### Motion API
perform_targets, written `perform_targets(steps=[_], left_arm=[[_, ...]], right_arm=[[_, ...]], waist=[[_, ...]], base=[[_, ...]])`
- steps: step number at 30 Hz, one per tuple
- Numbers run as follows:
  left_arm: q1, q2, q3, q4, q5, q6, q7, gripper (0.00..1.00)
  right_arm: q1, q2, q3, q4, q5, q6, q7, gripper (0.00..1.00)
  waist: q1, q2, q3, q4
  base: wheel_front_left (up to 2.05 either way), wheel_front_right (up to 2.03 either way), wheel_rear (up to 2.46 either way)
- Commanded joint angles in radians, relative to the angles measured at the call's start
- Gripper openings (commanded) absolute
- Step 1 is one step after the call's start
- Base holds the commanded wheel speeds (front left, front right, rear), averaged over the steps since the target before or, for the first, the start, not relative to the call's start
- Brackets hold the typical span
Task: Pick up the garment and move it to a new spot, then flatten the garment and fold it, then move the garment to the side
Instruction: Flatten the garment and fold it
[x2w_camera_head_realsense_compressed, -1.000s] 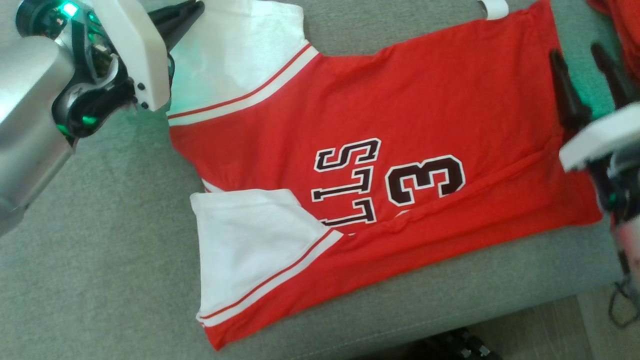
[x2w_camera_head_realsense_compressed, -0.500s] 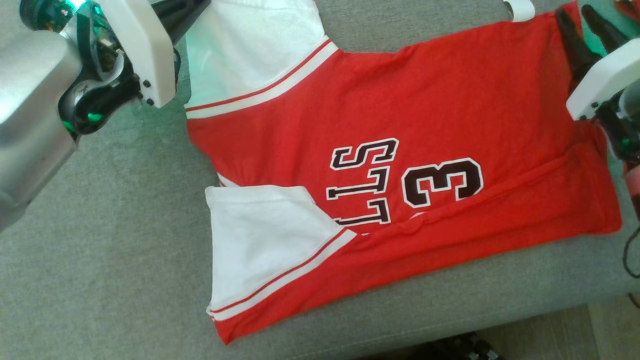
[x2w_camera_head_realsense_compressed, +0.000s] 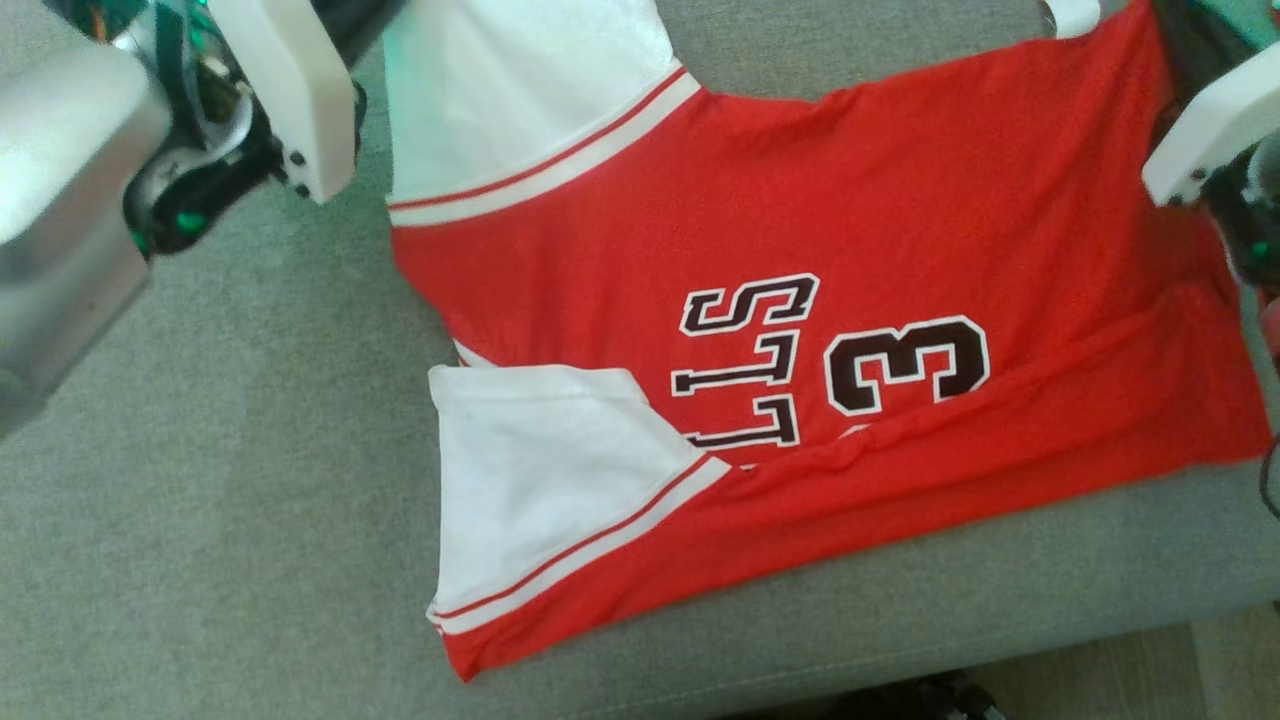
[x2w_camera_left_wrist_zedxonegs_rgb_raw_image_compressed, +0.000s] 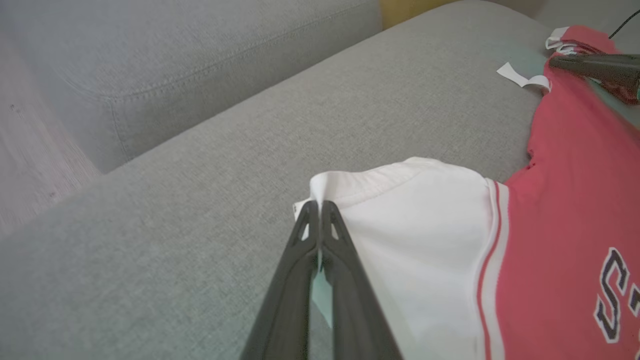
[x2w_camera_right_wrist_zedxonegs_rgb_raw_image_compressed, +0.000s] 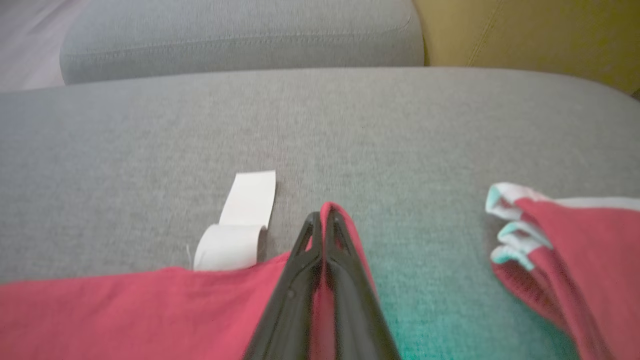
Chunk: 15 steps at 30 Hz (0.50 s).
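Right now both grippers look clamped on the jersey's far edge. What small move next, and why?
Probably raise both together slightly, ready to drag the jersey toward the far side. The left gripper is shut on the far white sleeve's cuff, the right gripper on the red hem corner, and the near sleeve lies folded onto the jersey, so shifting it whole seems next.

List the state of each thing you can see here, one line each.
Garment, spread on the grey cushion, near edge folded over its print.
Left tool, shut on the white sleeve's edge.
Right tool, shut on the red hem corner.
White tag, curled, lying on the cushion.
Second red garment, folded in layers.
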Motion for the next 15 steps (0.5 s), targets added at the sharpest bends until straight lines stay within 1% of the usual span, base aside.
perform_targets(steps=[1, 7, 9, 12, 15], left_arm=[[-0.084, 0.033, 0.046, -0.001, 0.033, 0.002, -0.025, 0.00], [-0.156, 0.022, 0.044, 0.028, 0.157, 0.002, -0.095, 0.00], [-0.182, 0.017, 0.044, 0.038, 0.199, 0.002, -0.136, 0.00], [-0.214, 0.003, 0.044, 0.059, 0.222, 0.002, -0.201, 0.00], [-0.214, -0.006, 0.044, 0.068, 0.215, 0.002, -0.222, 0.00]], right_arm=[[-0.027, -0.030, 0.005, -0.016, 0.020, 0.007, -0.030, 0.00], [-0.113, -0.049, 0.005, -0.005, 0.054, 0.007, -0.102, 0.00], [-0.142, -0.060, 0.002, 0.002, 0.057, 0.007, -0.128, 0.00], [-0.168, -0.074, 0.003, 0.018, 0.070, 0.007, -0.145, 0.00], [-0.167, -0.086, 0.013, 0.023, 0.081, 0.007, -0.144, 0.00]], waist=[[-0.0001, 0.0000, 0.000, 0.002], [-0.0001, 0.0000, 0.005, 0.008], [-0.0001, 0.0000, 0.006, 0.011], [-0.0001, 0.0000, 0.006, 0.019], [-0.0001, 0.0000, 0.003, 0.025]], base=[[0.00, 0.00, 0.00], [0.00, 0.00, 0.00], [0.00, 0.00, 0.00], [0.00, 0.00, 0.00], [0.00, 0.00, 0.00]])
